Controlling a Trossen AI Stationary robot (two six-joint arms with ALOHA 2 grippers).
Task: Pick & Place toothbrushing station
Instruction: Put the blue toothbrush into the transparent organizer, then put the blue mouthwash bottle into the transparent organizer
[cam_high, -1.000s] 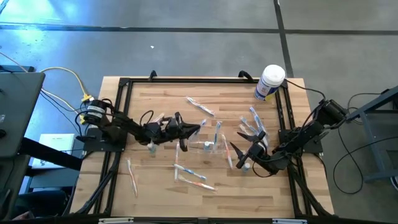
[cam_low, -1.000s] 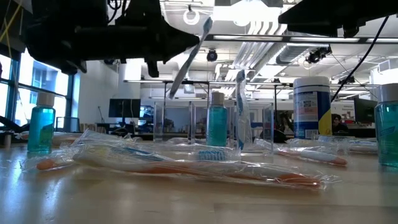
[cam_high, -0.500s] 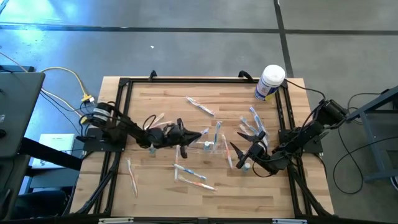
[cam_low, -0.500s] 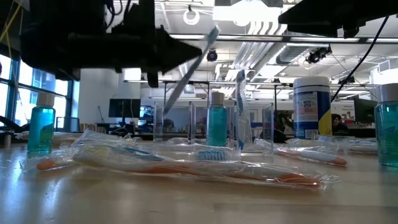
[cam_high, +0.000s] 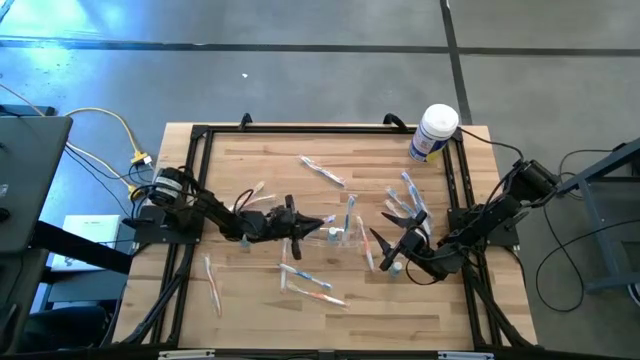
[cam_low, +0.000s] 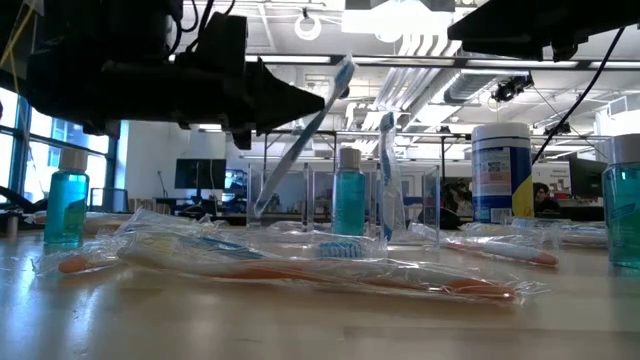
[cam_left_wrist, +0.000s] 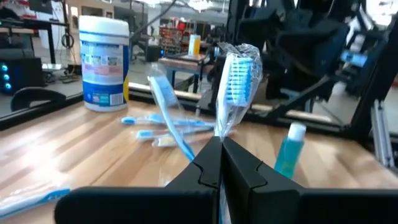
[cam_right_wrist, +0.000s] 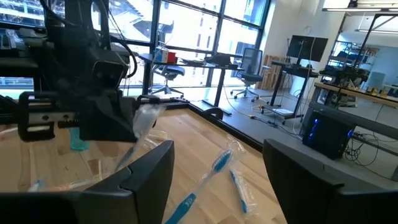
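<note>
Wood table (cam_high: 250, 160) strewn with toothbrushes; left fingers (cam_left_wrist: 221, 163) clamp wrapped toothbrush (cam_left_wrist: 237, 74); right fingers (cam_right_wrist: 155, 165) apart.

pale striped wooden bench (cam_high: 250, 160); white round plastic canister (cam_high: 434, 133) with blue label; teal liquid bottle (cam_low: 349, 203) with a white cap; blue-bristled wrapped toothbrush (cam_left_wrist: 237, 74); black fingers (cam_left_wrist: 245, 169); clear glassy plastic holder (cam_high: 338, 235).

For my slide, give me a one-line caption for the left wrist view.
Left gripper shut on a wrapped toothbrush, bristles up, with the white canister beyond.
</note>
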